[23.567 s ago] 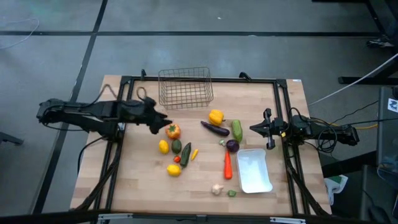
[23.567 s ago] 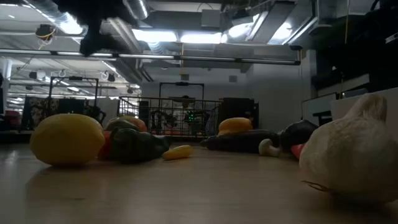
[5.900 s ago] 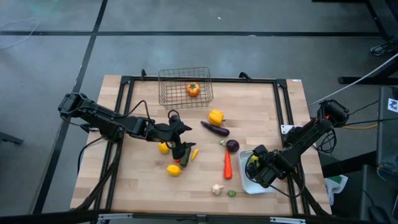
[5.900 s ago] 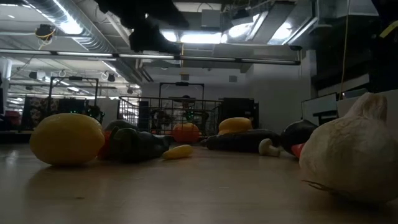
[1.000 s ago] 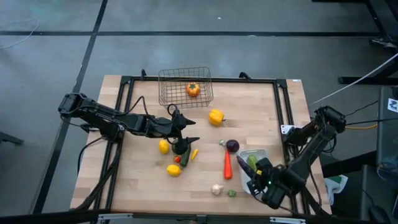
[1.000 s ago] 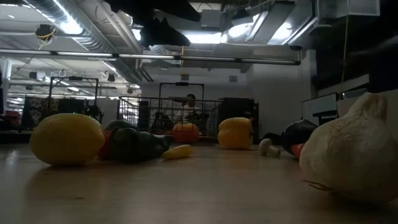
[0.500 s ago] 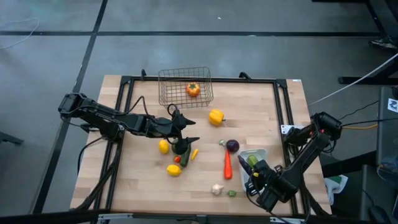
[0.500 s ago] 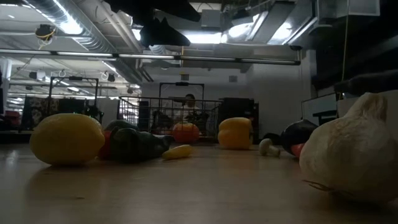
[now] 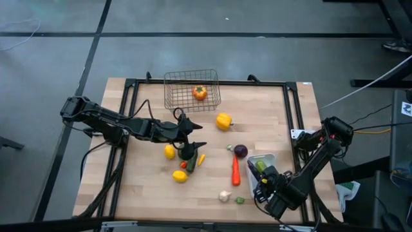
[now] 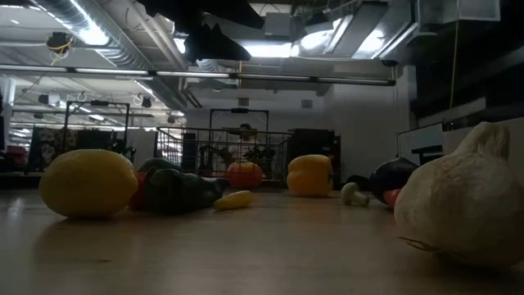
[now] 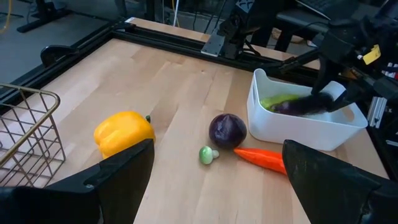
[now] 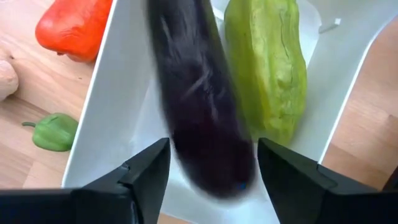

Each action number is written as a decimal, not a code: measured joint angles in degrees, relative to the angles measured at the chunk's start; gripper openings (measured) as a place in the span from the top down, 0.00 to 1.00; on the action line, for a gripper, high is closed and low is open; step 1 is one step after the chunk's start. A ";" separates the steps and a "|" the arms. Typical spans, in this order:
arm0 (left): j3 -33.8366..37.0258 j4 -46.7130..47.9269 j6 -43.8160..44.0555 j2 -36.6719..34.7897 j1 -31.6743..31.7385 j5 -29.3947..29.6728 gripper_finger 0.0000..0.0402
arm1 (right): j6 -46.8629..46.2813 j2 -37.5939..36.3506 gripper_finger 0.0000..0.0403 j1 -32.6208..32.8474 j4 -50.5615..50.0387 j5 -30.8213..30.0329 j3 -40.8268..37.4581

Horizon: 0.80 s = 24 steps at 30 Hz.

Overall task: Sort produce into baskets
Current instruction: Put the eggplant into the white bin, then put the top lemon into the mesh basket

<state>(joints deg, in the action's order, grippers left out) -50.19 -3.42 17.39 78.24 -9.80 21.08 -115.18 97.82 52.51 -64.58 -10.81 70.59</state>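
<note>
Lying inside white tray [image 12: 118, 106] walls: eggplant [image 12: 198, 99] beside long light-green pepper.

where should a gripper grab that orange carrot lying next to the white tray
Grip the carrot across its thicker half, coming straight down from above. It lies flat on the table with its long axis running alongside the white tray, so the fingers should close across its width. The tray wall sits close, leaving little finger room there.

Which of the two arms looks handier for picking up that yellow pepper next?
Left, probably. The left gripper is open beside the yellow pepper, while the right gripper is busy over the white tray.
</note>
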 joint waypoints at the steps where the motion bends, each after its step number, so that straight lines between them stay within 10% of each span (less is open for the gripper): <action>1: 0.00 0.00 0.00 0.00 -0.02 0.00 0.13 | 0.00 0.00 0.39 0.00 0.00 0.00 0.00; 24: -2.24 7.16 6.22 0.00 -0.02 -0.02 0.13 | -0.28 0.00 0.17 -0.48 0.04 1.43 0.00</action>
<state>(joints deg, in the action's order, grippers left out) -52.44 3.73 23.61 78.24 -9.82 21.06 -115.46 97.82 52.03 -64.53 -9.38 70.59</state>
